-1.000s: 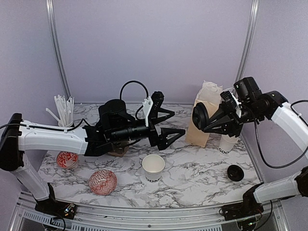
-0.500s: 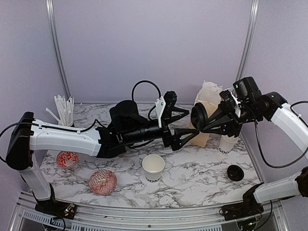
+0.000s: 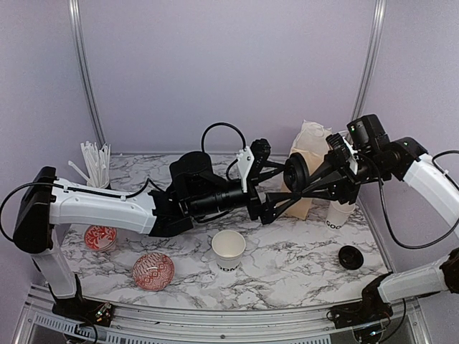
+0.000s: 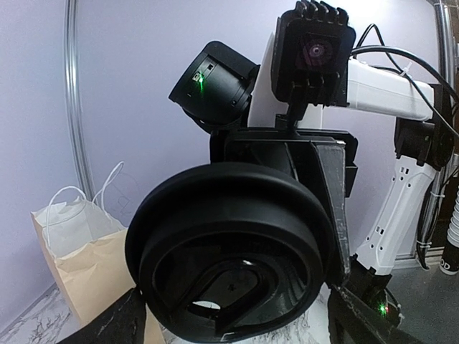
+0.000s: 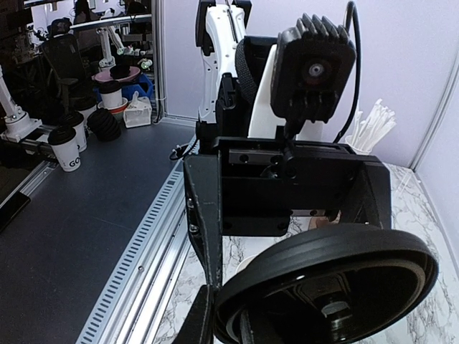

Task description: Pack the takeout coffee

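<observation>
Marbled tabletop [image 3: 287,276], lilac walls [image 3: 229,72] behind. Reads "GOO" on the white cup [image 3: 338,215] beside the tan paper bag [image 3: 307,206]; shows similar black letters on the open cup [image 3: 228,249] at front centre, white inside. White straws [image 3: 95,161] upright at far left. Pinches a round black lid [image 3: 295,173] by its rim in the closed right gripper [image 3: 308,178], mid-air before the bag. Flanks it with the wide-spread left gripper [image 3: 282,185]; contact not discernible. Flat on the tabletop at right, a second lid [image 3: 350,256].
</observation>
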Controlling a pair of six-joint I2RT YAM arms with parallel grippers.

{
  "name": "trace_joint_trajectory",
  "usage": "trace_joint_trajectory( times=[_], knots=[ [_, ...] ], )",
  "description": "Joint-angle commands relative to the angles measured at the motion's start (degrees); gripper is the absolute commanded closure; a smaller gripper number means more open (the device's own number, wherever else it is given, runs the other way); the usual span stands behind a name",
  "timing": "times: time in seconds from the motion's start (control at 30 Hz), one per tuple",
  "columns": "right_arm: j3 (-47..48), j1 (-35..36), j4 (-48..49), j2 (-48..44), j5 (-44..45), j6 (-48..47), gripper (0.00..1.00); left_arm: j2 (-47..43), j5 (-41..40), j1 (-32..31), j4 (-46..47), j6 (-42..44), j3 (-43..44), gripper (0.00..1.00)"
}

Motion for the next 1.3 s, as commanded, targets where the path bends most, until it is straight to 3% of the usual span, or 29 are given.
trace_joint_trajectory(
  times=[0.0,0.23,0.47,0.77,0.83,0.93,1.03,1.13,1.27],
  knots=[
    [-0.10,0.64,0.57,0.00,-0.97,0.88,0.90,1.08,-2.47,-0.19,2.33,1.25,1.86,0.10],
    [-0.44,0.65,0.55,0.13,-0.57,0.96,0.90,1.53,-3.60,-0.14,2.32,2.25,2.15,0.15],
    [-0.73,0.60,0.54,0.13,-0.49,1.05,0.90,1.89,-1.91,-0.18,2.33,3.46,3.01,0.12],
    [-1.09,0.62,1.01,0.13,-0.11,1.66,0.89,1.91,-1.37,-0.14,2.26,4.13,2.90,0.22],
    [-0.63,0.65,1.48,0.06,-0.10,2.89,0.84,1.55,-1.87,-0.18,2.24,4.02,2.39,0.23],
    [1.47,0.65,1.40,-0.32,2.87,4.08,0.66,0.14,-3.76,-0.19,1.80,3.45,0.95,0.23],
    [3.65,0.60,0.60,-1.53,9.06,4.69,0.55,-2.54,-4.33,-0.10,-2.67,3.92,-0.60,0.23],
    [3.68,0.43,-0.66,-2.24,12.89,3.95,0.50,-6.12,-5.16,-0.04,-10.97,4.73,-2.98,0.24],
    [0.59,0.30,1.48,-3.88,11.09,2.92,0.44,-10.67,-5.97,0.02,-27.95,4.97,-3.88,0.24]
  ],
)
